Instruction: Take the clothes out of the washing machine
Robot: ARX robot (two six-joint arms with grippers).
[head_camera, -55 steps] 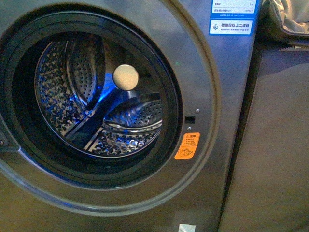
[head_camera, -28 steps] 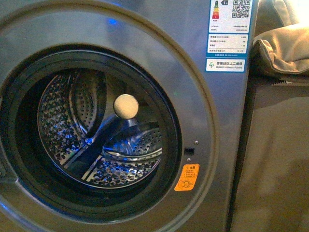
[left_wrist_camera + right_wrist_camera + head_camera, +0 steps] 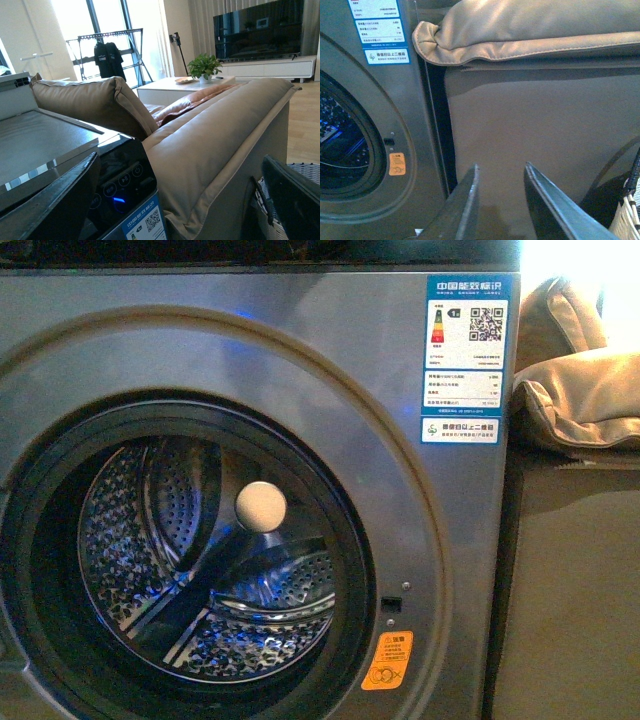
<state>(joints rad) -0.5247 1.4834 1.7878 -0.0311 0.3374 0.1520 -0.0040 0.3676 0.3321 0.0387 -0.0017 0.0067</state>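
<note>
- The front view is climbing: the washing machine (image 3: 250, 370) sits lower in frame than a second ago, and its energy label (image 3: 467, 358) is now fully in view.
- The drum (image 3: 205, 570) shows bare steel; dark clothes hang on the drying rack by the window, but whether they're from this load or where its clothes are, I can't say.
- Right gripper (image 3: 501, 200) hangs slightly parted, empty, by the beige sofa (image 3: 545, 125).
- Left gripper (image 3: 180, 200) is spread wide, holding nothing.
- Looks like pulling back, drum done.

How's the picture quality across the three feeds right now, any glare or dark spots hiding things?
Front view: dim, with blue glints inside the drum and the top right corner blown out white above the cushion. Left wrist view: windows overexposed, the near gripper fingers dark and blurred. Right wrist view: evenly lit, but the gap beside the washing machine is in deep shadow.
</note>
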